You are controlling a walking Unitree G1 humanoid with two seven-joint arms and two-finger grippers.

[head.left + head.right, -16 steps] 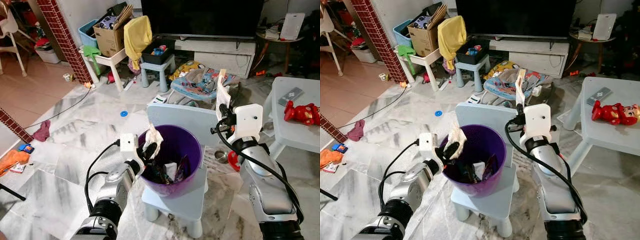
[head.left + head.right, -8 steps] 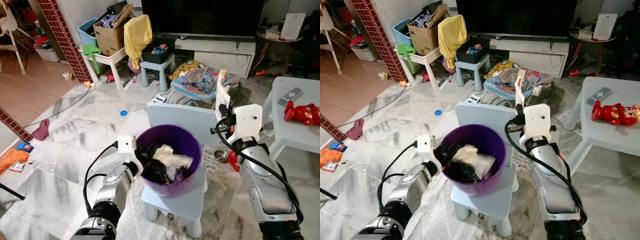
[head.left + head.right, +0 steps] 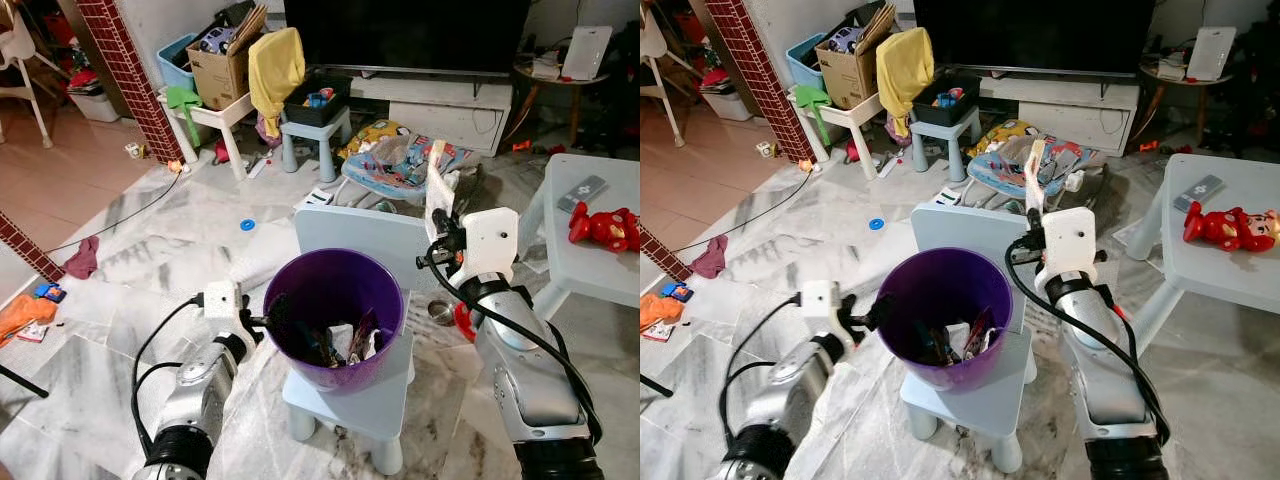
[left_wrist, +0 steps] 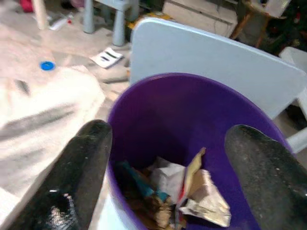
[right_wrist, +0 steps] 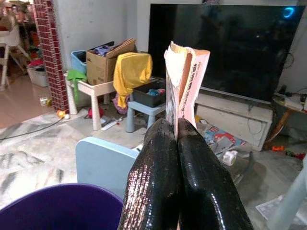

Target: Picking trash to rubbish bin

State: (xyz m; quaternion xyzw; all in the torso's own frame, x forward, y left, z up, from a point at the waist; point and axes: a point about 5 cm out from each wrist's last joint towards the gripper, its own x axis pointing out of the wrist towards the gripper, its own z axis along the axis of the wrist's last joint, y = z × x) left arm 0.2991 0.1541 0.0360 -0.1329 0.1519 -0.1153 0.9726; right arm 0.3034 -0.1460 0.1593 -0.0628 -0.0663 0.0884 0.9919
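Observation:
A purple bin (image 3: 335, 300) stands on a small pale-blue chair (image 3: 372, 238) in front of me. Crumpled paper and wrappers (image 3: 342, 343) lie at its bottom. My left gripper (image 3: 264, 320) is open and holds nothing; it hangs just outside the bin's left rim. In the left wrist view its fingers (image 4: 79, 167) frame the bin's inside (image 4: 192, 124). My right gripper (image 3: 438, 228) is raised beside the chair back, right of the bin. It is shut on a folded piece of paper trash (image 5: 184, 79) that stands upright from its fingertips.
A white low table (image 3: 590, 250) with a red toy (image 3: 608, 225) and a remote stands at the right. Toys, stools, a cardboard box (image 3: 222, 65) and a TV unit crowd the back. A brick pillar (image 3: 125, 70) rises at the left. Marble floor lies open to the left.
My left gripper let the crumpled white paper fall into the bin, then drew back out over the left rim and now stands open. The right arm has barely moved.

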